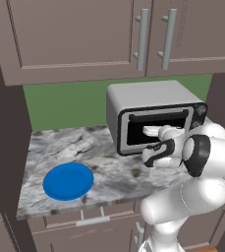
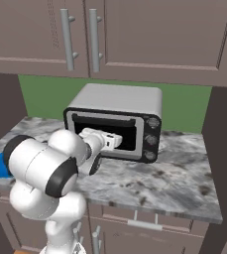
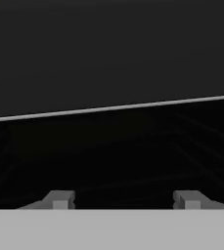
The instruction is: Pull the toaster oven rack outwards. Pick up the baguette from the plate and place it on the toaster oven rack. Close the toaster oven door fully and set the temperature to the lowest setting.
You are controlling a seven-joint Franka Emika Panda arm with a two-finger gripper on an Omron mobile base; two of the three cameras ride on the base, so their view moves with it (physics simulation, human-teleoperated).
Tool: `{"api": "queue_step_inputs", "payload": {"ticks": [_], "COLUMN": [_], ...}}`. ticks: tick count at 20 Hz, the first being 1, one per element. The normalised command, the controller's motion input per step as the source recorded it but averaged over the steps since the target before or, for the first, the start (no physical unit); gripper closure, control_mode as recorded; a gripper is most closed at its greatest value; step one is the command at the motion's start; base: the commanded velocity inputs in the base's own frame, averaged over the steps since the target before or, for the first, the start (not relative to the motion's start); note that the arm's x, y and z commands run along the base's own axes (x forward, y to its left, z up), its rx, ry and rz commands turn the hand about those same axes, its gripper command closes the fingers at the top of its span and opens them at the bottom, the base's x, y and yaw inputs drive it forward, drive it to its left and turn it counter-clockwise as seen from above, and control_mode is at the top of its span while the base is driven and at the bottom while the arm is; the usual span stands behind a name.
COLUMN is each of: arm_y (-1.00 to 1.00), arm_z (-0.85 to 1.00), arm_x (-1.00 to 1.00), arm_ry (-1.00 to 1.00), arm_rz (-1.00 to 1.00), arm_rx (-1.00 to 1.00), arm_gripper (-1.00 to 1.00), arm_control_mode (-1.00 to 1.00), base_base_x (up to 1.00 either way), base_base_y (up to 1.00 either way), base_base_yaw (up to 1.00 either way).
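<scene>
End effector [image 3: 123,200] is reaching into the one toaster oven [image 1: 148,115] on the counter [image 1: 109,172], fingertips [image 3: 59,199] spread apart with nothing between them. Dark cavity ahead, can't make out the rack or baguette. One blue plate [image 1: 68,181] sits bare, well left.

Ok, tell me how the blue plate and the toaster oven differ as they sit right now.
The plate is round, flat and bright blue; the toaster oven is boxy, tall and silver-grey with a dark front.
The plate lies bare near the counter's front edge; the toaster oven stands back by the green wall with the robot's hand reaching into its cavity.
Both rest on the marbled counter.
</scene>
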Motion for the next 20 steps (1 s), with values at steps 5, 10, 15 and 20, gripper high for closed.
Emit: {"api": "queue_step_inputs", "payload": {"ticks": [5, 10, 15, 20], "arm_y": [0.00, -0.03, -0.15, -0.36], "arm_z": [0.04, 0.34, 0.46, 0.95], "arm_x": [0.11, -0.07, -0.44, -0.49], "arm_ry": [0.00, 0.29, 0.45, 0.46], "arm_rz": [0.00, -0.01, -0.03, -0.08], "arm_rx": [-0.02, -0.15, -0.13, -0.01], "arm_gripper": [-1.00, -1.00, -1.00, -1.00], "arm_control_mode": [-1.00, -1.00, -1.00, -1.00], "base_base_x": [0.00, 0.00, 0.00, 0.00], "base_base_y": [0.00, 0.00, 0.00, 0.00], "base_base_yaw": [0.00, 0.00, 0.00, 0.00]}}
